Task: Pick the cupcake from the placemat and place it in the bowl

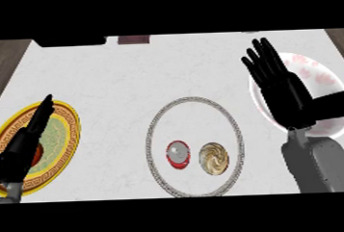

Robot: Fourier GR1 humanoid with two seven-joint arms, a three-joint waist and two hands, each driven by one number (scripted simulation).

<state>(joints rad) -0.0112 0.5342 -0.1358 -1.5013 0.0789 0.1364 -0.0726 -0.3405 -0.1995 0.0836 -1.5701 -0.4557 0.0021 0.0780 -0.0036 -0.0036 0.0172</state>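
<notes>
We list the cupcake point(215, 158) on the round placemat point(158, 122) beside a red can point(178, 154), our right hand point(282, 87) released above the bowl point(323, 79), left hand point(23, 142) released, risking brushing the can when reaching.

I count two hands of mine, the left hand point(23, 142) and the right hand point(281, 87). One cupcake point(215, 158), one small red can point(178, 154), one grey-rimmed placemat point(155, 125), one white bowl point(329, 81), one gold-patterned plate point(65, 141).
</notes>
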